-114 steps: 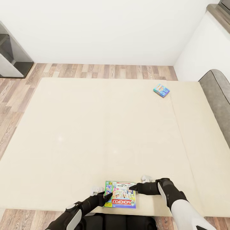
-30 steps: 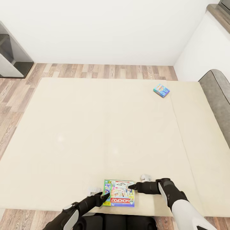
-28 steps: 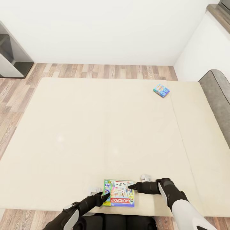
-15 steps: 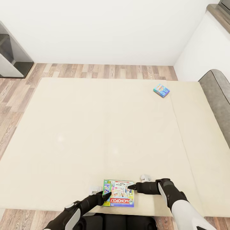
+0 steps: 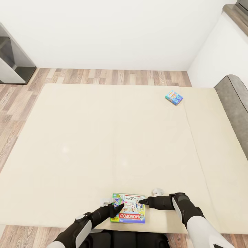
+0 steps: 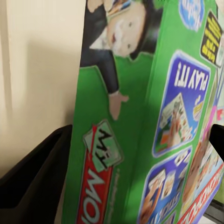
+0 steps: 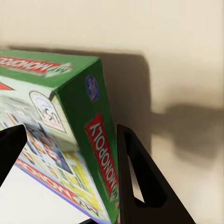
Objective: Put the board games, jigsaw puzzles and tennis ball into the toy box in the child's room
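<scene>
Now Monopoly board game [image 5: 130,208] flat, title toward robot.

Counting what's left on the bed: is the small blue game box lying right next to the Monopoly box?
No, the blue game box lies far up the bed, well apart from the Monopoly box.

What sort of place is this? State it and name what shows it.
Most likely a bedroom: a wide cream bed on wood-plank floor against white walls, with two board games on it, a Monopoly box and a small blue box.
</scene>
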`<state>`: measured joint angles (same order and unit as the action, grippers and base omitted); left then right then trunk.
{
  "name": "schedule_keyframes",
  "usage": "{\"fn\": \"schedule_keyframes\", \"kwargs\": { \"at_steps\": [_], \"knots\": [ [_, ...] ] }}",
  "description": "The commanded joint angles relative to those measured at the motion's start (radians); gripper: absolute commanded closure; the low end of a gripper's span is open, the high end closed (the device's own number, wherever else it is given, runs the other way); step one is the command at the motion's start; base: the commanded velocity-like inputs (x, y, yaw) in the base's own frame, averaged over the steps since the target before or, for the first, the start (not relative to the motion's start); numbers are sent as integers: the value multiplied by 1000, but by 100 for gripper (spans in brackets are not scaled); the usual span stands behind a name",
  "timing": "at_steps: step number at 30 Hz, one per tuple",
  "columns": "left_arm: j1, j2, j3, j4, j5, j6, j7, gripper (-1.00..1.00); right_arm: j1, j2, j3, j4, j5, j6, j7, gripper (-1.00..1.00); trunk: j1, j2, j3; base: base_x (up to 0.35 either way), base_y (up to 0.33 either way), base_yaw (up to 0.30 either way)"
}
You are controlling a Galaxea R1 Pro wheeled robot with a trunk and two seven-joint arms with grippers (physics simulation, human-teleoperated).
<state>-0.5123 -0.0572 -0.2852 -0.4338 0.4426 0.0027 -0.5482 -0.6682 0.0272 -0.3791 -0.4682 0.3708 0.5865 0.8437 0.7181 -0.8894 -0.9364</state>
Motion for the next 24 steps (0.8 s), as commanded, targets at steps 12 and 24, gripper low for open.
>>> {"fn": "schedule_keyframes", "kwargs": {
  "at_steps": [12, 24],
  "knots": [
    [-5, -11, -2, 0, 16, 2, -1, 100, 1, 17, -2, -1, 3, 15, 8, 100, 0, -1, 0, 0, 0, 0],
    [-6, -15, -2, -1, 17, 3, -2, 100, 1, 17, -2, -1, 3, 15, 8, 100, 0, -1, 0, 0, 0, 0]
  ]
}}
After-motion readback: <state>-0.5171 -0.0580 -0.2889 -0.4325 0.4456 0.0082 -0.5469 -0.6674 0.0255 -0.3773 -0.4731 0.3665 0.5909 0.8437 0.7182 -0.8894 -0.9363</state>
